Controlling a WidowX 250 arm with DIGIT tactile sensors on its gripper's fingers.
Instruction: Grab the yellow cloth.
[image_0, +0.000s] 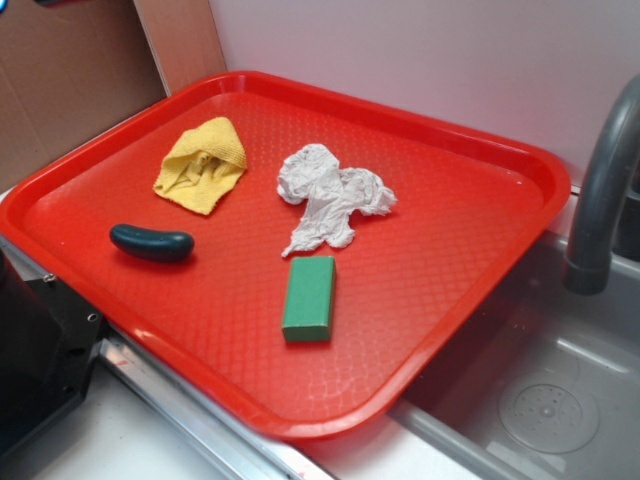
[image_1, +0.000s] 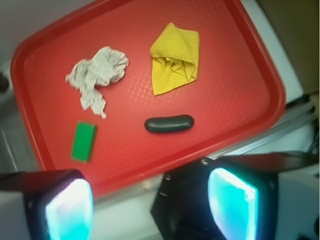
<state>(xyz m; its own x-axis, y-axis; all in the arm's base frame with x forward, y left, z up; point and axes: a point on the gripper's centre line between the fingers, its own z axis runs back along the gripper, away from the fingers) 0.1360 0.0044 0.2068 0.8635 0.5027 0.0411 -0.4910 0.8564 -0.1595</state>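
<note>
The yellow cloth (image_0: 203, 165) lies crumpled on the far left part of the red tray (image_0: 430, 250). In the wrist view the yellow cloth (image_1: 175, 57) is at the upper middle of the tray (image_1: 235, 100), well away from my gripper (image_1: 150, 207). The gripper is open, its two cyan-lit pads (image_1: 70, 210) wide apart with nothing between them. It hovers high, over the tray's near edge and the counter. The exterior view does not show the gripper.
On the tray also lie a white crumpled paper towel (image_0: 330, 195), a green block (image_0: 309, 298) and a dark oblong object (image_0: 151, 243). A black box (image_0: 40, 350) stands at the near left. A grey faucet (image_0: 600, 190) and sink (image_0: 540, 400) are on the right.
</note>
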